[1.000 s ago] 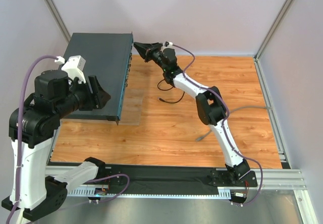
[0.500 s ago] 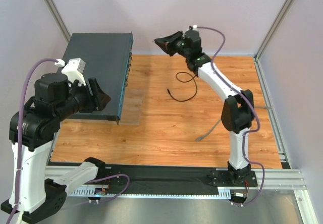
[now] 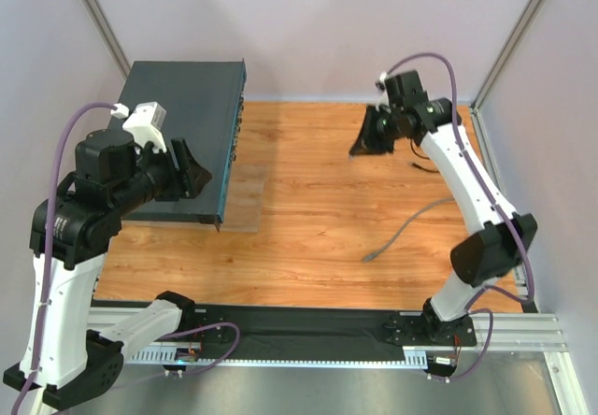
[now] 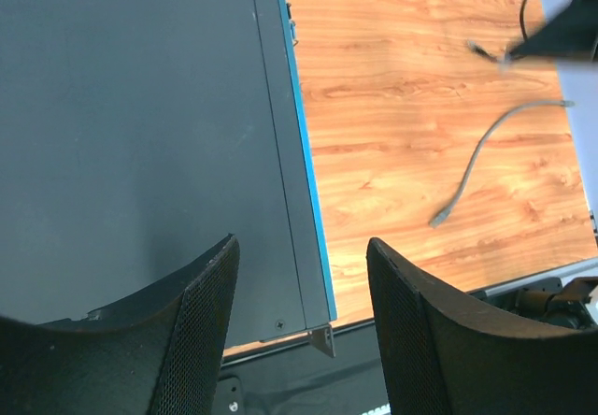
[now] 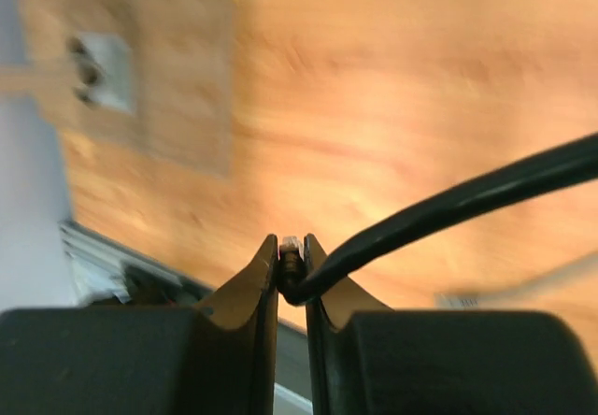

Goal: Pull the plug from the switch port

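Note:
The switch [image 3: 182, 116], a flat dark grey-teal box, lies at the back left with its row of sockets [image 3: 240, 125] facing right. In the left wrist view the switch [image 4: 140, 135] fills the left half. My left gripper [image 3: 192, 174] hovers open over its near corner, and nothing sits between the mesh fingers [image 4: 210, 293]. My right gripper [image 3: 367, 139] is far from the switch, above the back right of the floor. In the right wrist view it [image 5: 291, 240] is shut on the plug [image 5: 291, 258] of a black cable [image 5: 467, 200] that trails off to the right.
A loose grey cable [image 3: 402, 228] lies on the wooden table at centre right, also seen in the left wrist view [image 4: 472, 167]. A short stretch of black cable [image 3: 422, 164] shows under the right arm. Walls and frame posts [image 3: 509, 41] close in the back and sides.
My right arm has swung from the switch's socket face to the back right, carrying the plug and black cable away from the ports. The left arm has barely shifted.

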You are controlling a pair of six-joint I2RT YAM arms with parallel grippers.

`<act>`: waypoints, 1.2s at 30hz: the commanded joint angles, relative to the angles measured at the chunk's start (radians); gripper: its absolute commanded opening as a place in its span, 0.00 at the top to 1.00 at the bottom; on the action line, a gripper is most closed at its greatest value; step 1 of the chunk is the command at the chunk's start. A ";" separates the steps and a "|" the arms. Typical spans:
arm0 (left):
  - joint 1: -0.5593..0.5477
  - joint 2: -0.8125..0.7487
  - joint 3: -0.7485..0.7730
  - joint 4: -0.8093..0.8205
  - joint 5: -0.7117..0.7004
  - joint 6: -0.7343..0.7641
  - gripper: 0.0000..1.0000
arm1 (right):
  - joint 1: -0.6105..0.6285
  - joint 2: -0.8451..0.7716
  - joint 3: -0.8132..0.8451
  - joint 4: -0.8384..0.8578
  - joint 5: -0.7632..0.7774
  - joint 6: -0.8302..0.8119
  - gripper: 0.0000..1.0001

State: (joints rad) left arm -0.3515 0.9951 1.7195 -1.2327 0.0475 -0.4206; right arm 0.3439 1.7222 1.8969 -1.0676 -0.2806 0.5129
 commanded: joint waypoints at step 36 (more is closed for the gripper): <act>0.003 -0.009 0.023 -0.007 -0.008 -0.044 0.40 | 0.222 0.031 0.155 -0.131 0.112 0.332 0.58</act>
State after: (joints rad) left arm -0.3515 0.9947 1.7519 -1.2282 0.0433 -0.4446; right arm 0.5529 1.6844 1.9160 -1.2263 -0.2115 0.6498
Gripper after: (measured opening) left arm 0.608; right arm 0.434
